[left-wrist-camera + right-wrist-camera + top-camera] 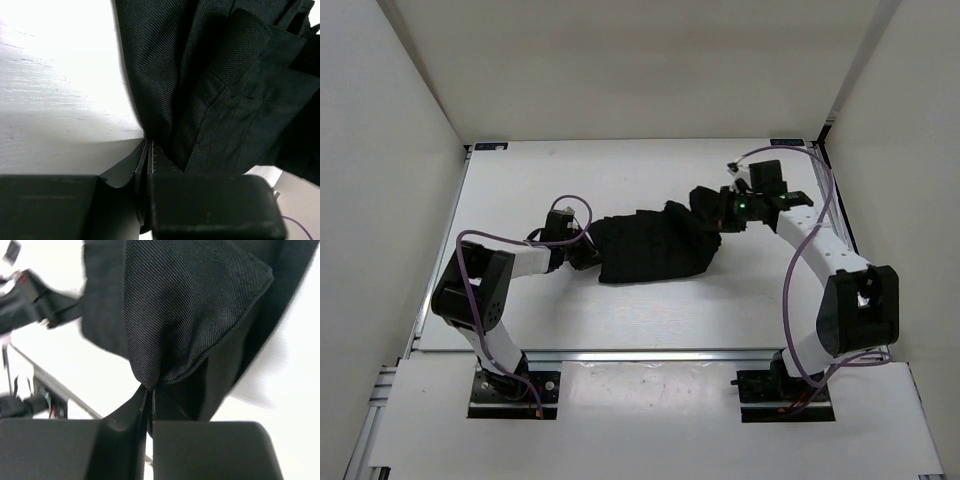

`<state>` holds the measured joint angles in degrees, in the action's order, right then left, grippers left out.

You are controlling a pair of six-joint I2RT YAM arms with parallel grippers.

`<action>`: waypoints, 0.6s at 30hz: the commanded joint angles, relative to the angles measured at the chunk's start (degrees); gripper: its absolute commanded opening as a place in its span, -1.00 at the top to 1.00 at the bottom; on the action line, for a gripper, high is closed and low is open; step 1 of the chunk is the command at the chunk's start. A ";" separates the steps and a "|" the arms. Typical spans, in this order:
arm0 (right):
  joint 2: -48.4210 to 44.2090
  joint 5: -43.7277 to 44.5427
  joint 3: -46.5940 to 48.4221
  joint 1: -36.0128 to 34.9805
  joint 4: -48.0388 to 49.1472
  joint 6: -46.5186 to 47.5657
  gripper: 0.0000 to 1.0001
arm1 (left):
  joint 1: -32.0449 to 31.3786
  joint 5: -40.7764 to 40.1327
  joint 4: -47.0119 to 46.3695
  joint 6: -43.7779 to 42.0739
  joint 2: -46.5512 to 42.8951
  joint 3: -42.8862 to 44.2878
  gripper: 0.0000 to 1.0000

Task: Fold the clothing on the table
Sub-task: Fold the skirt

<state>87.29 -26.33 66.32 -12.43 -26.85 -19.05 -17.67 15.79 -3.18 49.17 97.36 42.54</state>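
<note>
**Left arm.** The left arm rises from its base at the near left edge of the table and bends at a black elbow. Its white forearm runs low and to the right. A purple cable loops over the elbow. The left gripper sits close above the tabletop, touching the left end of the clothing. In the left wrist view its two black fingers stand almost together, with thin layers of fabric edge pinched in the narrow slot between them.

**Clothing.** The garment lies across the middle of the table as a crumpled band that reaches from one gripper to the other. Its right end sits farther from the arm bases than its left. The material is a matte black woven cloth with a fine diagonal twill. Close up it shows lengthwise pleats, stitched seams and overlapping folds. The bare tabletop around it is flat and white, with faint scratch marks.

**Right arm.** The right arm climbs from its base at the near right edge to a black elbow. Its white forearm angles up and to the left. The right gripper meets the bunched right end of the clothing. In the right wrist view its fingers are pressed fully together on a hemmed corner of the fabric. That corner fans out as a rounded point beyond the fingertips.
</note>
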 commanded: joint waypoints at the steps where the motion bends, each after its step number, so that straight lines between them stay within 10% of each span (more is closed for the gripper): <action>1: -0.55 -3.11 3.36 -5.49 4.26 -0.55 1.00 | -0.26 -1.21 0.72 0.31 0.64 -0.53 0.70; 18: 22.74 -9.27 28.50 -22.46 6.11 -3.10 1.00 | 1.93 0.47 0.45 -0.12 -2.18 -3.52 0.71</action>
<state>108.84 -32.49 90.04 -33.34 -22.48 -21.23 -16.64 16.80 -5.17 50.41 96.62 40.53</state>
